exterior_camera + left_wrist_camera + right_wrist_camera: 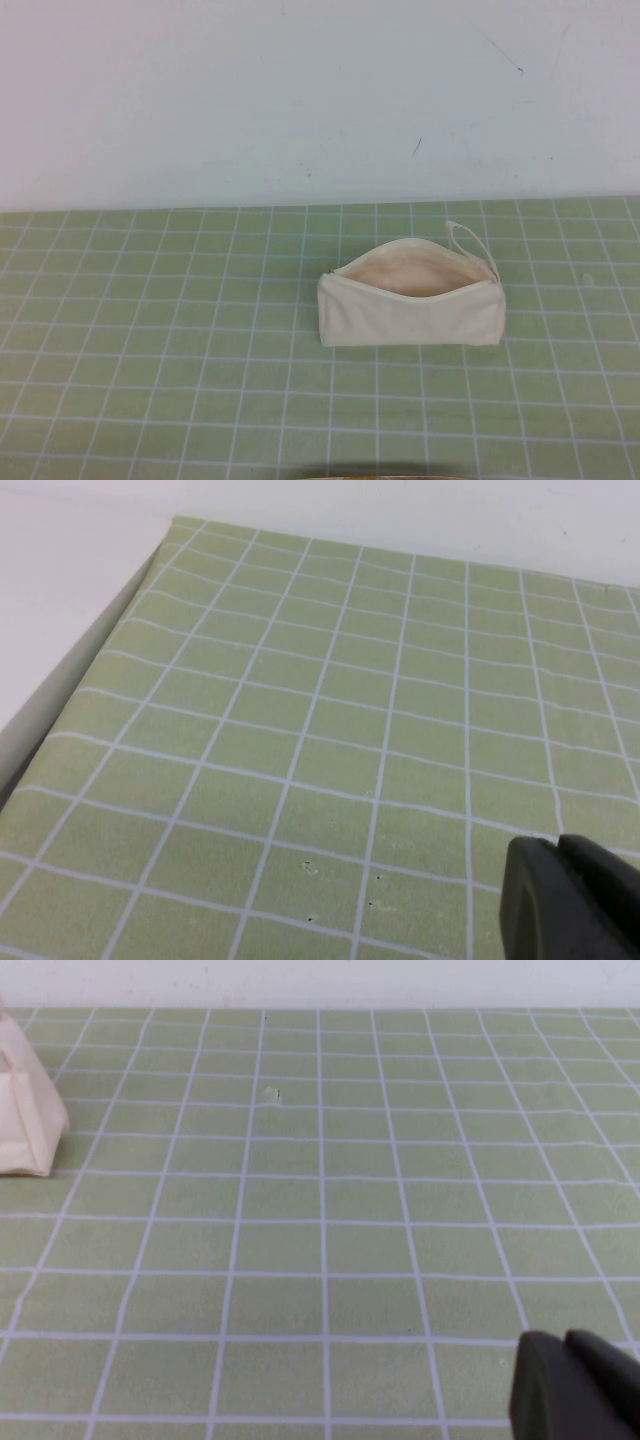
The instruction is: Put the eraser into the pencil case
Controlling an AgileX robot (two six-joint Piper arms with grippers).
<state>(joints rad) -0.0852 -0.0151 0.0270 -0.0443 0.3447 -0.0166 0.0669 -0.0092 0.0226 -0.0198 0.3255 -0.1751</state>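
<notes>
One mat: green mat (150, 330) with white grid lines, spread over the whole table, running up to the white wall (300, 90) at the back.
Pencil case: cream-white pencil case (410, 315), lying on the mat a little right of the middle, long side facing the robot, zip open along the top, peach lining showing inside; one end of it also seen in the right wrist view (25, 1110).
Strap: thin loop strap (470, 240) at the right end of the case, curling toward the wall.
Eraser: not seen on the mat in any view; inside of the case only partly showing, so cannot tell if lying in there.
Left gripper: left gripper (570, 900), only a dark tip seen in its own wrist view, low over bare mat near the mat's edge; out of the high view; closed, empty.
Right gripper: right gripper (575, 1385), only a dark tip seen in its own wrist view, low over bare mat, well apart from the case; out of the high view; closed, empty.
</notes>
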